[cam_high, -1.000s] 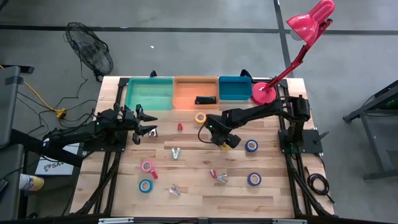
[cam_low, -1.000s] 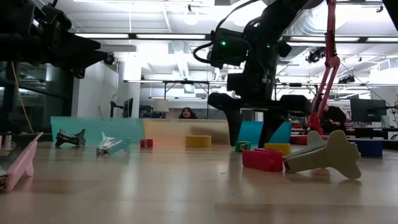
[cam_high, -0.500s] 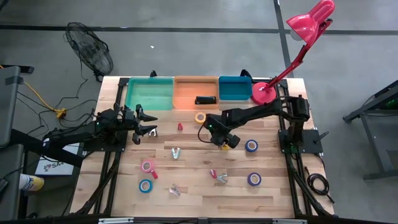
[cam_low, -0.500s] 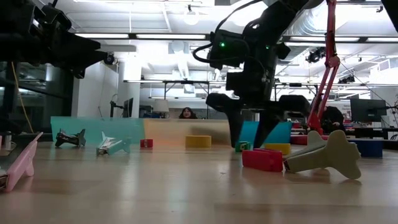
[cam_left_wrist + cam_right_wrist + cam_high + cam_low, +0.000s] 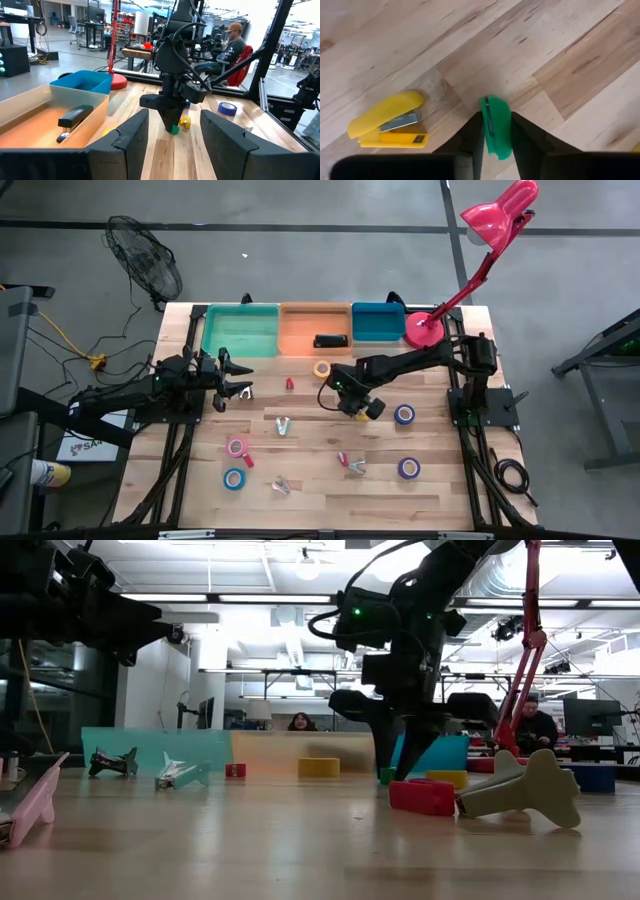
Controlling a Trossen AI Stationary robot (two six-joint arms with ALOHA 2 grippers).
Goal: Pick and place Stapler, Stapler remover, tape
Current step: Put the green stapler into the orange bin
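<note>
My right gripper (image 5: 496, 146) points down at the table's middle (image 5: 362, 409), shut on a small green stapler (image 5: 495, 125). A yellow mini stapler (image 5: 387, 122) lies on its side beside it. The black stapler (image 5: 331, 341) lies in the orange tray (image 5: 300, 320). Tape rolls lie flat on the table: yellow (image 5: 322, 368), two dark blue (image 5: 404, 414) (image 5: 408, 468), pink (image 5: 237, 446), light blue (image 5: 233, 478). Staple removers (image 5: 283, 425) (image 5: 280, 486) (image 5: 350, 463) rest on the wood. My left gripper (image 5: 172, 142) hovers open at the table's left (image 5: 238, 387), holding nothing. My right gripper pinches the green stapler by its two long sides (image 5: 488, 131) between both fingers (image 5: 471, 137). The fingers come from above, pointing down, and the stapler runs lengthwise between them. Its underside rests on the table (image 5: 386, 776).
A green tray (image 5: 240, 330), the orange tray and a blue tray (image 5: 378, 322) line the far edge. A red desk lamp's base (image 5: 425, 330) stands at the far right. A small red piece (image 5: 290, 383) lies between the arms. People sit in the room beyond the table (image 5: 235, 42).
My right gripper has shut: its fingers stood wide apart around the green stapler, then drew together onto its sides. The arm has stayed over the same spot, and the stapler has stayed on the table.
</note>
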